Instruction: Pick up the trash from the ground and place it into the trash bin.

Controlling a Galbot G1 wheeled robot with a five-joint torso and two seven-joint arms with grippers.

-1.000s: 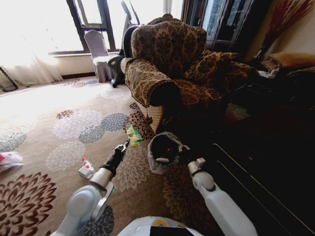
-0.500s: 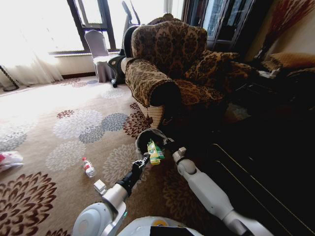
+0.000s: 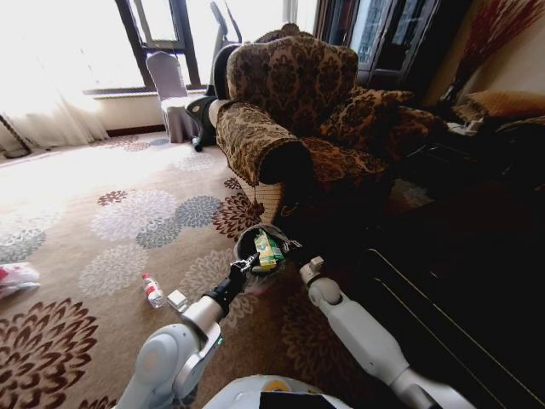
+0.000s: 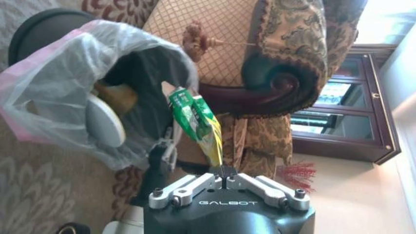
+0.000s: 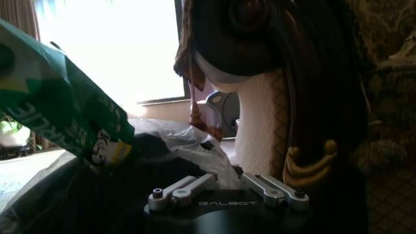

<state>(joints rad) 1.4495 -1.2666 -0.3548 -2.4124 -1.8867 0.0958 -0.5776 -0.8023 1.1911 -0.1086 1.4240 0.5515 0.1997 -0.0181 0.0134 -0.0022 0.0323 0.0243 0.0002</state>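
From the head camera, the left gripper (image 3: 244, 264) pinched a green packet (image 3: 268, 249) over the trash bin (image 3: 249, 241) beside the armchair (image 3: 298, 119). In the left wrist view, the packet (image 4: 198, 122) hung at the bin's mouth (image 4: 58, 78). In the right wrist view, the right gripper (image 5: 224, 184) clamped the bin's bag (image 5: 185, 139).

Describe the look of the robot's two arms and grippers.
Both arms wear smooth, rounded pale grey-white shells. The left forearm narrows to a black wrist section. The left gripper has a dark body lettered GALBOT, silver metal links and round screws. The right gripper has the same lettering and links.
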